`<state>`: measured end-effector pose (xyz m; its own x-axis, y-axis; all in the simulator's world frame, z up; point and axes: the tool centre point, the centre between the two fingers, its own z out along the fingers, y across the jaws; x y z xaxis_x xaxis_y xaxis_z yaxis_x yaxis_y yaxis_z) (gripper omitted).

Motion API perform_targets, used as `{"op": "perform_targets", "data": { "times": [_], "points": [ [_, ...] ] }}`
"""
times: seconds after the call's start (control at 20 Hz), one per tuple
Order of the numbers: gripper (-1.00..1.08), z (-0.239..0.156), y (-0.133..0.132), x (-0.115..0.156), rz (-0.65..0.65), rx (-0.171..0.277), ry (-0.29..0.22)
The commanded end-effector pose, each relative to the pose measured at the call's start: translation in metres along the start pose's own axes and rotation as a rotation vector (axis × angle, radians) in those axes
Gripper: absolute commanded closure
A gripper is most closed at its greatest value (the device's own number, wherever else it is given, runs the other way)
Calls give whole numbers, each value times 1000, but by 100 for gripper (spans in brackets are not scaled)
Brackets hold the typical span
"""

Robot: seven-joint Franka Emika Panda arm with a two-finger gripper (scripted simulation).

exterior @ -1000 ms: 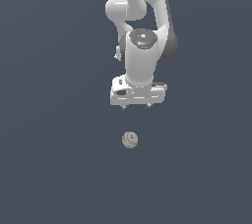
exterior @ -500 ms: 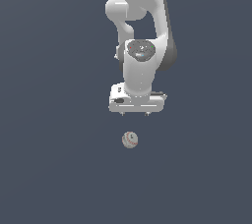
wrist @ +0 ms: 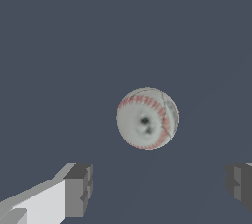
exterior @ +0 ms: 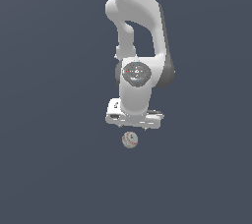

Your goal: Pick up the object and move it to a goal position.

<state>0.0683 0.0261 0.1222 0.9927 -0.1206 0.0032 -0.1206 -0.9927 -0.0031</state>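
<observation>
The white arm point(exterior: 140, 46) reaches down over a plain dark grey worktop point(exterior: 49, 159), its wrist turned so that the tool point(exterior: 134, 126) points straight at the surface. The baseball point(exterior: 130, 140) (white, with red stitching and a small dark mark on its face) lies on the worktop just below the tool in the exterior view, close to it but not touching. In the wrist view the baseball point(wrist: 147, 119) sits free on the grey surface, and the two dark finger pads point(wrist: 78, 189) stand wide apart, one at each side of the picture, with the ball lying ahead of the gap between them rather than inside it. The tool point(wrist: 158, 186) is spread open and grips nothing.
</observation>
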Motion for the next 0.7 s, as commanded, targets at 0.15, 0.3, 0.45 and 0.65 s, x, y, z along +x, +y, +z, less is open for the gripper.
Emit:
{"op": "perform_targets", "data": {
  "times": [0.15, 0.3, 0.45, 0.65],
  "points": [
    [-92, 16, 3, 16, 50, -2, -2],
    [-92, 21, 4, 20, 66, -3, -3],
    [-92, 24, 4, 23, 75, -3, -3],
    [-92, 24, 4, 22, 74, -3, -4]
  ]
}}
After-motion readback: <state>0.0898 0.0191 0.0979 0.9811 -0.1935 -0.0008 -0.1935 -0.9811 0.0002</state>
